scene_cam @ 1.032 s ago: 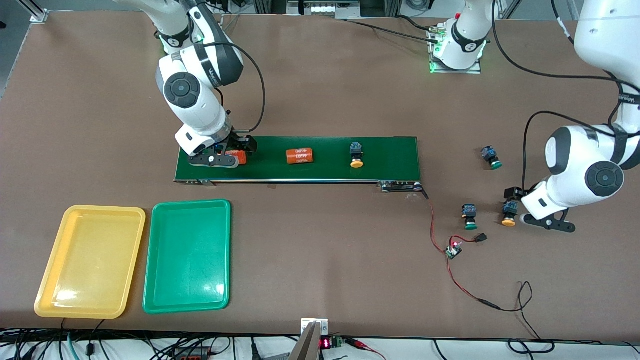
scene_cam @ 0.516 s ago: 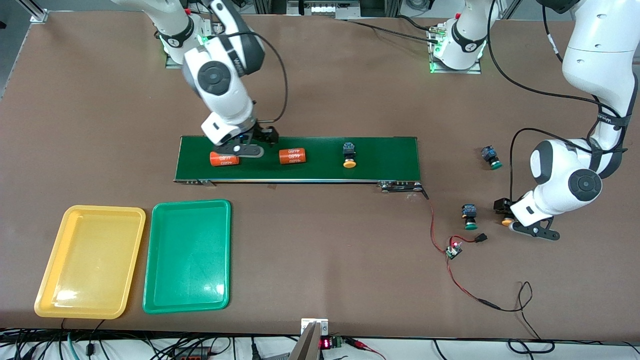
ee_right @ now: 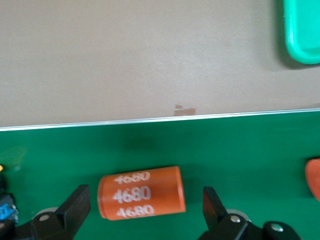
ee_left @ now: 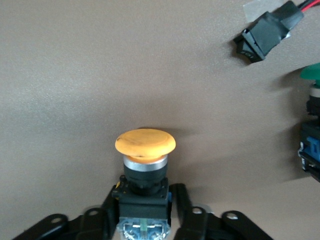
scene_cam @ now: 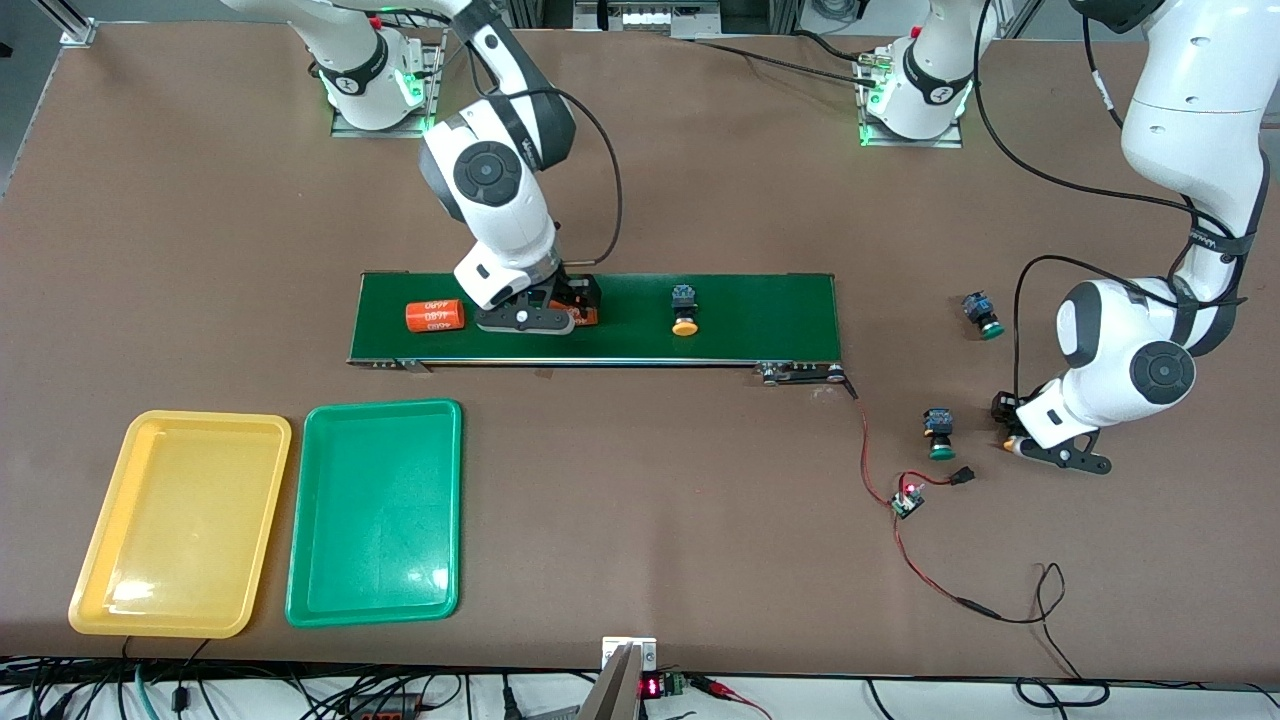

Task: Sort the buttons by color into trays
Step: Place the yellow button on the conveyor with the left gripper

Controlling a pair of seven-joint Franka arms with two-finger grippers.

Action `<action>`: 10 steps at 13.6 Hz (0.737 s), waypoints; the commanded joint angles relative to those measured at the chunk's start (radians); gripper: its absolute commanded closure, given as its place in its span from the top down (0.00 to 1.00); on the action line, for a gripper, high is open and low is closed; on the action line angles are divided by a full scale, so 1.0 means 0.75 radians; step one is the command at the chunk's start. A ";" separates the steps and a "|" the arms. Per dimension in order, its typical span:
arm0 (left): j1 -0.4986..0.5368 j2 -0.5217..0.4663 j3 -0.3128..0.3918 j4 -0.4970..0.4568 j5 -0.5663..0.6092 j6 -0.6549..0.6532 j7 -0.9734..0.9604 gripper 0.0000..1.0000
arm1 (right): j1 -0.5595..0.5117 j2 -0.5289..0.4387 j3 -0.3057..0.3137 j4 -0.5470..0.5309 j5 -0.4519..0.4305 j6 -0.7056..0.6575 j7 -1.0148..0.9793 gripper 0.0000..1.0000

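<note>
Right wrist view: orange cylinder [ee_right: 141, 193] printed "4680" thrice between spread right jaws; left jaws clamping yellow button [ee_left: 145, 162].

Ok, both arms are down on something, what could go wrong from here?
1. The right gripper, open, straddles an orange 4680 cylinder on the conveyor belt; closing would likely grab it.
2. The left gripper is around the table's yellow button; the green button beside it might get knocked.
3. The yellow tray lies at the right arm's end, probably a long reach.
</note>
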 commanded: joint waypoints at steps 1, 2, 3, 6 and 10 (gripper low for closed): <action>-0.010 -0.039 0.009 0.002 -0.033 -0.150 0.030 0.30 | 0.034 0.023 -0.026 0.035 0.021 -0.017 0.030 1.00; -0.033 -0.065 0.007 0.012 -0.053 -0.234 0.024 0.30 | 0.032 0.023 -0.024 0.035 0.021 -0.017 0.022 1.00; -0.043 -0.094 -0.001 0.016 -0.088 -0.298 0.024 0.30 | 0.032 0.023 -0.022 0.035 0.023 -0.019 0.022 1.00; -0.139 -0.174 -0.010 0.149 -0.182 -0.638 -0.026 0.29 | 0.032 0.023 -0.016 0.033 0.027 -0.051 0.024 1.00; -0.221 -0.204 -0.119 0.301 -0.366 -0.904 -0.318 0.29 | 0.044 0.017 0.037 0.021 0.039 -0.145 0.097 1.00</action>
